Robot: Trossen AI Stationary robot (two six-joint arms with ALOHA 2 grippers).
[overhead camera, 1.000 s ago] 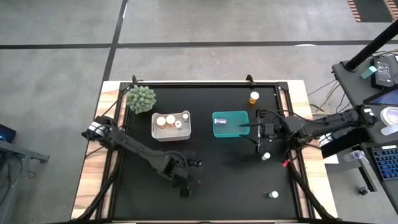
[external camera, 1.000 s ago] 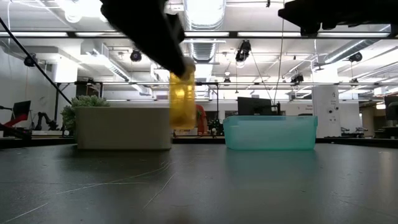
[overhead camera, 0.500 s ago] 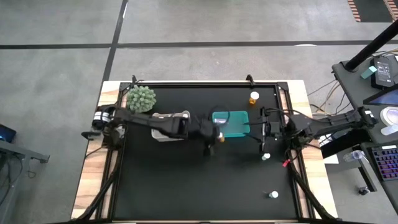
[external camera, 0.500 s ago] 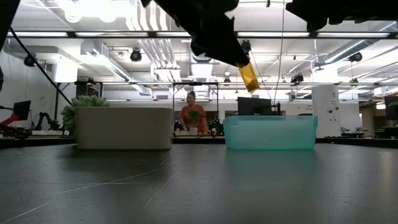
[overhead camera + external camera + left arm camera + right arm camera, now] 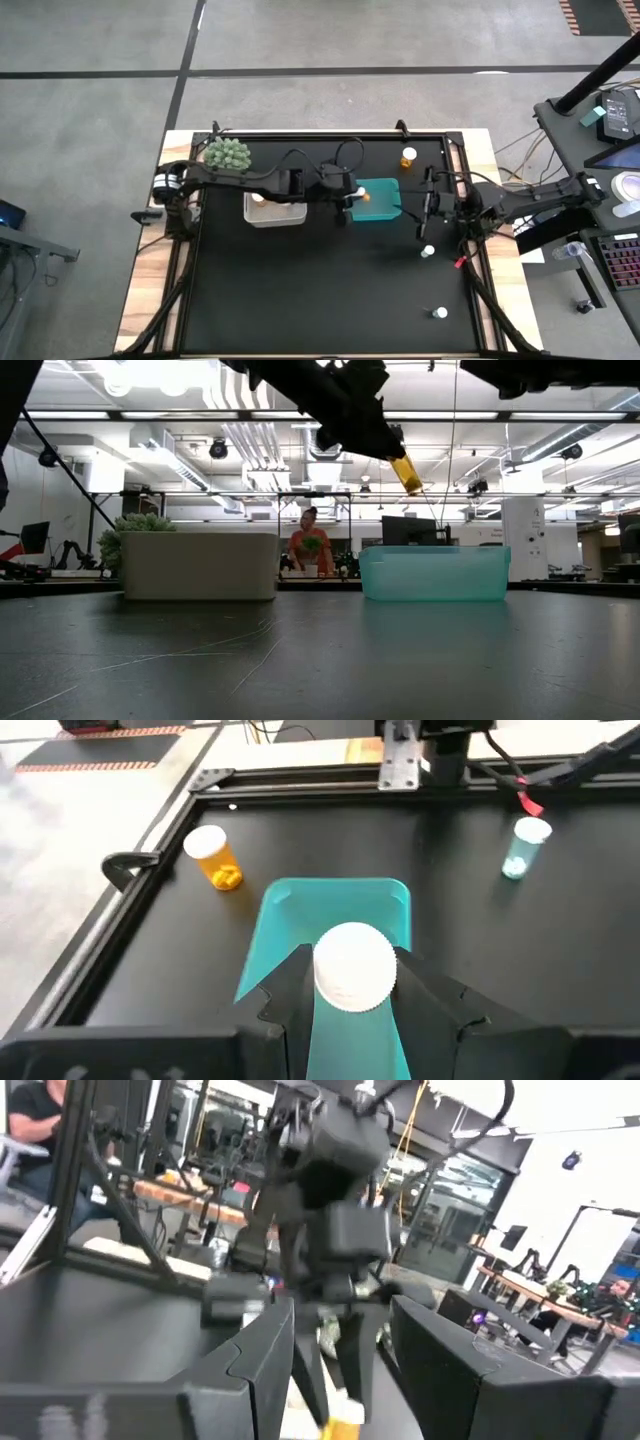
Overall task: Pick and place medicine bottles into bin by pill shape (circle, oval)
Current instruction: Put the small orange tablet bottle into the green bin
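My left gripper (image 5: pixel 352 196) is shut on an amber medicine bottle with a white cap (image 5: pixel 354 966). It hangs high over the left end of the teal bin (image 5: pixel 382 203), as the low view (image 5: pixel 406 472) also shows. My right gripper (image 5: pixel 425 206) is open and empty just right of the teal bin, its fingers apart in its wrist view (image 5: pixel 340 1365). The white bin (image 5: pixel 274 212), left of the teal one, holds a few bottles. An amber bottle (image 5: pixel 408 157) stands at the far right. Two whitish bottles (image 5: pixel 427 251) (image 5: pixel 439 313) stand near the right edge. My left gripper pinches the amber bottle between its two fingers (image 5: pixel 288 992), at the sides of the white cap end (image 5: pixel 354 1000). The cap faces back toward the wrist. The amber body (image 5: pixel 406 472) sticks out past the fingertips, slanting down toward the table's right. The bottle is lifted clear above the teal bin.
A spiky green plant (image 5: pixel 228 156) stands at the far left corner. The black mat has a raised frame (image 5: pixel 330 135) around it. A person shows in the room behind the table (image 5: pixel 305 548). The mat's near half is bare except near the right edge.
My left gripper has swung from the mat's near middle toward the far edge and right, to above the teal bin, carrying the amber bottle. The bottle, upright a second ago, is now tilted.
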